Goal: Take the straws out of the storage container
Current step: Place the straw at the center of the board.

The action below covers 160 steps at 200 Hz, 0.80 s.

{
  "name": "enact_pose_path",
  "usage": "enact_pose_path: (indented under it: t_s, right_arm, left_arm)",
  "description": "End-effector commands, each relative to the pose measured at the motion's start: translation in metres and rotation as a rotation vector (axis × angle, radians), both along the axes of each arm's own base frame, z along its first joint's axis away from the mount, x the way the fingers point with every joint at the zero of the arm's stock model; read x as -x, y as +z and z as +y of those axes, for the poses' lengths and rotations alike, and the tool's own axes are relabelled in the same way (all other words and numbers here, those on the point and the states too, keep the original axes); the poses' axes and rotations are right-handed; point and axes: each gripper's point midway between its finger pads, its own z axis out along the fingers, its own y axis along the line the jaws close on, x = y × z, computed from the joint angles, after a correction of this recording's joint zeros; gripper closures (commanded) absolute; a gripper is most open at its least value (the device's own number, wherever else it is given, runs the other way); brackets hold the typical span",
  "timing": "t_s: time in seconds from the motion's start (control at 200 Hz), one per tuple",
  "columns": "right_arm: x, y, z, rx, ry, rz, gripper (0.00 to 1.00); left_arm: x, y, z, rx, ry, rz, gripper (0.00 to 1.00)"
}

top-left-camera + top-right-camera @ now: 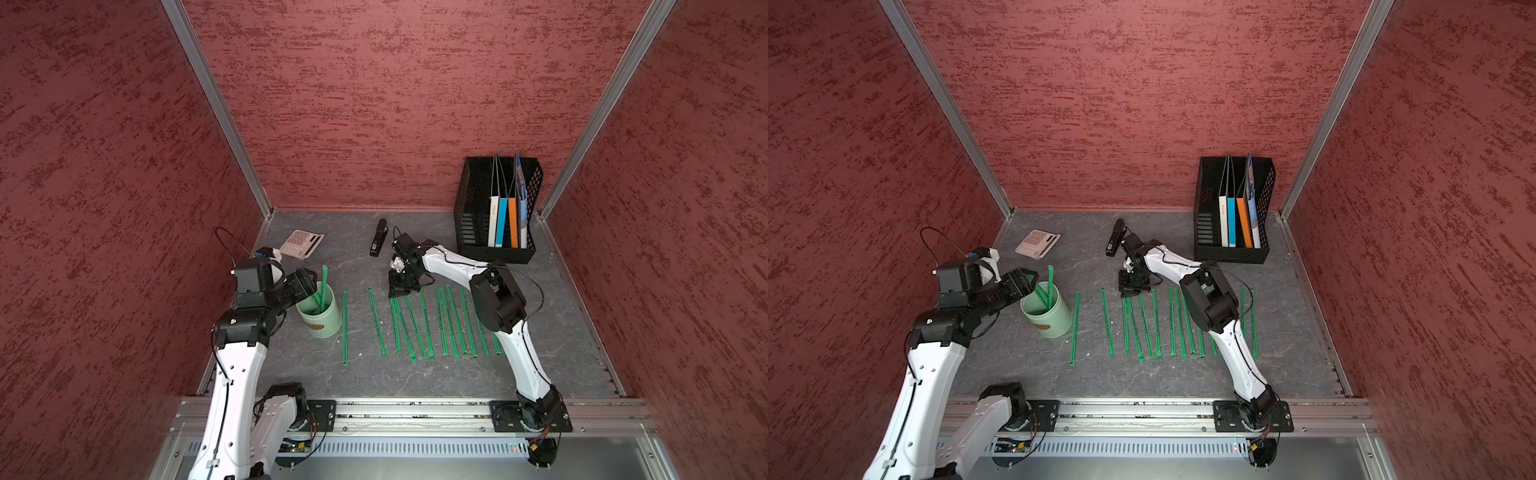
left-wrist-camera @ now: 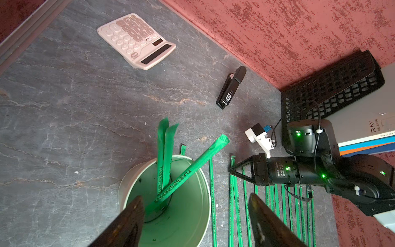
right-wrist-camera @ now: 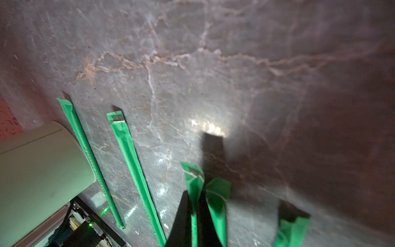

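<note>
The storage container [image 1: 323, 322] [image 1: 1051, 319], a pale mint-green cup, stands upright at the left of the table. Three straws [image 1: 321, 291] [image 2: 188, 175] lean inside it and stick out past its rim [image 2: 205, 188]. My left gripper [image 1: 309, 283] [image 1: 1027, 280] [image 2: 195, 197] hovers open just over the cup's mouth, with nothing between its fingers. Several straws [image 1: 415, 324] [image 1: 1154, 324] lie side by side on the table to the right of the cup. At the far end of that row my right gripper [image 1: 397, 293] [image 3: 194, 193] is shut on the tip of one straw [image 3: 193, 177], low at the table.
A pink calculator [image 1: 301, 243] [image 2: 136, 40] and a black stapler [image 1: 378, 237] [image 2: 232, 86] lie behind the cup and the row. A black mesh file rack [image 1: 473, 208] holding folders stands at the back right. Red walls close in three sides.
</note>
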Motion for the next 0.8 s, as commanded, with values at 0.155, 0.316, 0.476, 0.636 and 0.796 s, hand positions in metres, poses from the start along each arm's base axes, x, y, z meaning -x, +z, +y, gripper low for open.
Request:
enact_pose_path:
  t_s: [0.155, 0.316, 0.476, 0.636, 0.796]
  right_arm:
    - [-0.001, 0.024, 0.013, -0.066, -0.022, -0.036, 0.96]
    - [0.002, 0.023, 0.009, -0.055, -0.032, -0.036, 0.89]
    - [0.001, 0.031, 0.009, -0.065, -0.031, -0.052, 0.75]
    - [-0.001, 0.052, 0.007, -0.066, -0.027, -0.092, 0.69]
    - [0.0, 0.095, 0.017, -0.121, 0.024, -0.201, 0.65]
  left_arm:
    - [-0.001, 0.001, 0.001, 0.0, 0.0, -0.014, 0.23]
    - [-0.001, 0.002, 0.002, -0.003, -0.001, -0.019, 0.23]
    - [-0.002, 0.005, 0.002, -0.003, -0.002, -0.027, 0.22]
    - [-0.002, 0.007, 0.002, -0.002, 0.001, -0.03, 0.22]
    - [-0.001, 0.019, 0.004, -0.006, 0.018, -0.067, 0.22]
